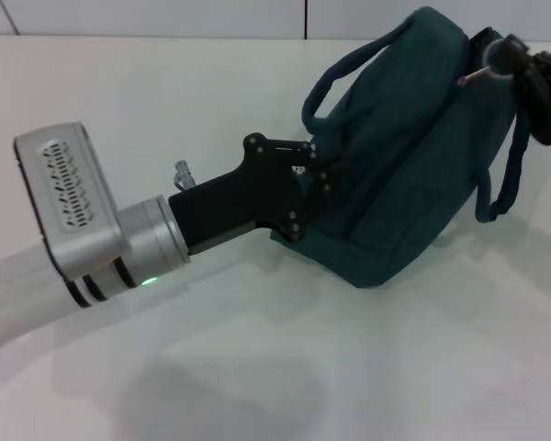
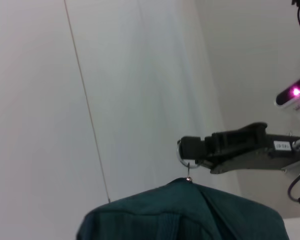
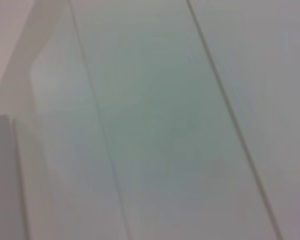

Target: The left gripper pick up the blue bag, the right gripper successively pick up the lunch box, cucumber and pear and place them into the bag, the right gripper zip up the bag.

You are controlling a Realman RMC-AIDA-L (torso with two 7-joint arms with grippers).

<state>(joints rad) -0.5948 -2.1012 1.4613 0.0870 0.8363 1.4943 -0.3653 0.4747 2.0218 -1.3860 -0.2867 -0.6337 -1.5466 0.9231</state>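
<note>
The dark teal-blue fabric bag with loop handles is lying at centre-right of the white table, its long axis running from near-left up to far-right. The black two-fingered left gripper is clamping the bag's near-left edge, holding it up. The black right gripper w/ a small white label is sitting at the bag's far-right top end, pinching the silver ring zip pull. Zip looks drawn fully to that end, so prob. closing is nearly done. Lunch box, cucumber, pear aren't visible, presumably inside.
</note>
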